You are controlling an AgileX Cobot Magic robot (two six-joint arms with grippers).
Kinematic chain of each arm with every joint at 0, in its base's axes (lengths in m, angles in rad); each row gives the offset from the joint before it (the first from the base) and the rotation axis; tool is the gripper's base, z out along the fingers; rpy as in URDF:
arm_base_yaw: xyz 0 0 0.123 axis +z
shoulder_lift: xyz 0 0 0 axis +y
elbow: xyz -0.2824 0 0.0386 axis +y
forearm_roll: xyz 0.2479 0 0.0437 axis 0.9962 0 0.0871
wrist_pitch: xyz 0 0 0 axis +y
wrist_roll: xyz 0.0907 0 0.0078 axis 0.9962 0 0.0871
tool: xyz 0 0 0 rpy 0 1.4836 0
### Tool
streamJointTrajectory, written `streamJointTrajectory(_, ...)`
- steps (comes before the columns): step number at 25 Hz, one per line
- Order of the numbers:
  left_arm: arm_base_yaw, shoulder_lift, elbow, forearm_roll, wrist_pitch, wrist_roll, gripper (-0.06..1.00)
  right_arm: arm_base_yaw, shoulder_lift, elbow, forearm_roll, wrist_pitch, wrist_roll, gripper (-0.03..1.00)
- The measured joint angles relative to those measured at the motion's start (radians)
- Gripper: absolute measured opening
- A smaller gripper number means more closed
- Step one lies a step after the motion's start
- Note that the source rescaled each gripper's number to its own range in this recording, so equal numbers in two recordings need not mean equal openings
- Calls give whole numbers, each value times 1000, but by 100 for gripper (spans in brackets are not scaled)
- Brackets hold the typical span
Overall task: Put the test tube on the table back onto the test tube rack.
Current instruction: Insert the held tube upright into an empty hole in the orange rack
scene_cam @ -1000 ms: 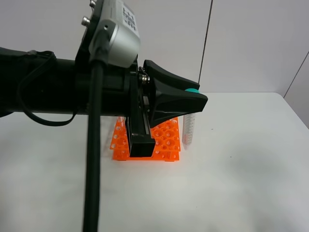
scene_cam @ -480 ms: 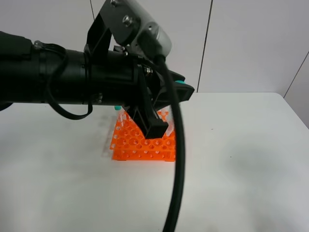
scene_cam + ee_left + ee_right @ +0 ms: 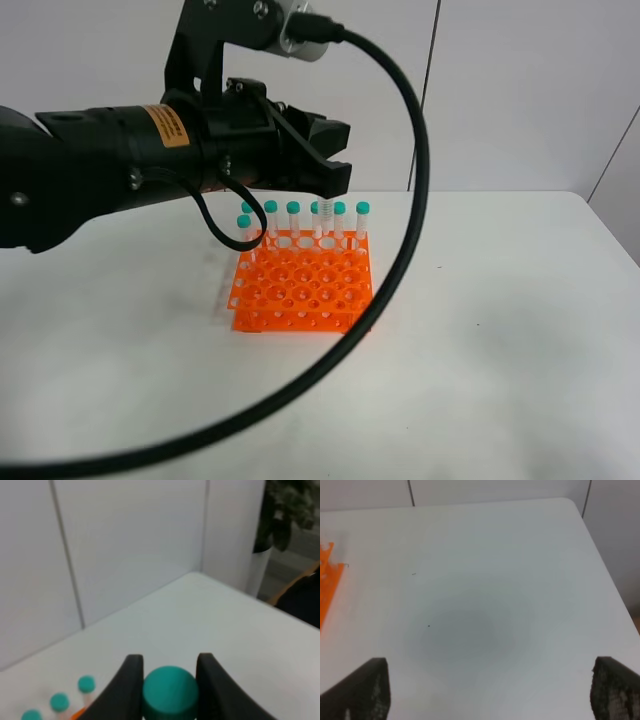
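Observation:
In the exterior high view my left gripper (image 3: pixel 322 178) is shut on the test tube (image 3: pixel 319 222). The tube hangs upright with its clear body among the back row of the orange test tube rack (image 3: pixel 300 292). I cannot tell whether its tip sits in a hole. In the left wrist view the two black fingers (image 3: pixel 129 686) clamp the tube's teal cap (image 3: pixel 169 691). Several other teal-capped tubes (image 3: pixel 293 217) stand along the rack's back row. My right gripper (image 3: pixel 490 692) is open and empty above the white table (image 3: pixel 470 580); the exterior high view does not show it.
The left arm and its thick black cable (image 3: pixel 400 240) loop over the rack's right side and the front of the table (image 3: pixel 480 350). Four teal caps (image 3: pixel 59 701) show in the left wrist view. The rack's edge (image 3: pixel 327 587) shows in the right wrist view.
My left arm has pulled back from the camera. It carried the tube from beside the rack's right edge to over the back row. The rack now shows in full.

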Motion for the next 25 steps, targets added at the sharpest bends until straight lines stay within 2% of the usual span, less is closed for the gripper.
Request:
streamJointTrajectory(1, 25, 19, 1, 80, -7, -80, 0, 0, 0, 0, 0, 0, 0, 84)
streamJointTrajectory(3, 69, 49, 2, 175, -47, -189, 0, 0, 0, 0, 0, 0, 0, 84)
streamJointTrajectory(6, 129, 85, 3, 222, -108, -264, 0, 0, 0, 0, 0, 0, 0, 84)
streamJointTrajectory(16, 282, 228, 94, 225, -409, -234, 0, 0, 0, 0, 0, 0, 0, 84)
streamJointTrajectory(25, 308, 367, 94, 223, -532, -182, 0, 0, 0, 0, 0, 0, 0, 84)
